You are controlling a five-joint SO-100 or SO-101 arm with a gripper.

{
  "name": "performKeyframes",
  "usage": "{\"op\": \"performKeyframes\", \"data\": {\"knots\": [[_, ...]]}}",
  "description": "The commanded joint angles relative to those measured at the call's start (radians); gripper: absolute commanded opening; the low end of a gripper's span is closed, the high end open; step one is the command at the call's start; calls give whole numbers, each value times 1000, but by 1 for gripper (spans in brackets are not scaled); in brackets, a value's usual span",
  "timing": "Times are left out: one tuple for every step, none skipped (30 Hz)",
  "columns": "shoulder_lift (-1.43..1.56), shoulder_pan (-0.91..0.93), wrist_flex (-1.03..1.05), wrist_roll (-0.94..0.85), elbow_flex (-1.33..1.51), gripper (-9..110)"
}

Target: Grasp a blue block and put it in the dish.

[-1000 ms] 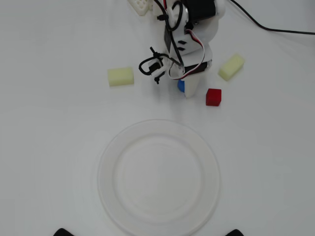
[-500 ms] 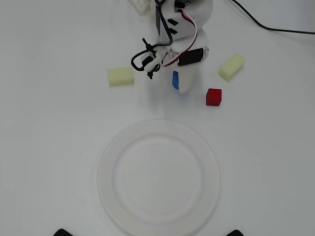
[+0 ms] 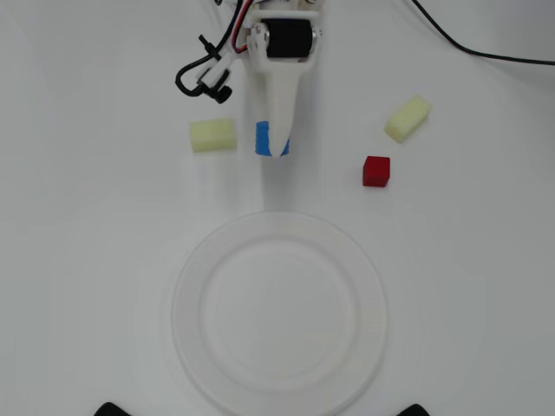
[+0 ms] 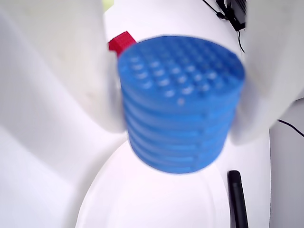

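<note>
The blue block [image 3: 262,139] is a short blue cylinder, partly hidden under my white gripper [image 3: 276,144] in the overhead view. In the wrist view the blue block [image 4: 180,104] fills the middle, and my gripper [image 4: 176,130] is shut on it, with a white finger [image 4: 71,71] pressed to each side. The dish [image 3: 277,312], a large round white plate, lies in front of the gripper and is empty. Its rim [image 4: 123,190] shows below the block in the wrist view. The block is held up off the table.
A pale yellow block [image 3: 213,135] lies left of the gripper and another [image 3: 408,118] at the right. A red cube [image 3: 376,171] sits right of the blue block and also shows in the wrist view [image 4: 121,42]. Black cables [image 3: 204,76] hang by the arm.
</note>
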Motion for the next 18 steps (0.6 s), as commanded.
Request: {"op": "performKeyframes", "data": {"knots": [[-109, 23, -84, 6, -43, 0], [-173, 28, -94, 20, -80, 0], [-241, 32, -107, 35, -124, 0], [-313, 35, -115, 52, -176, 0], [-385, 38, -117, 72, -236, 0], [-460, 40, -117, 89, -301, 0], [-531, 41, -117, 103, -365, 0], [-603, 41, -117, 112, -425, 0], [-670, 40, -114, 118, -483, 0], [-730, 38, -114, 126, -534, 0], [-787, 35, -109, 132, -580, 0], [-838, 34, -103, 140, -620, 0], [-885, 32, -97, 146, -657, 0], [-925, 31, -92, 150, -687, 0], [-965, 29, -91, 150, -713, 0], [-1002, 29, -87, 149, -738, 0], [-1039, 29, -84, 147, -762, 0], [-1072, 29, -77, 147, -787, 0]]}}
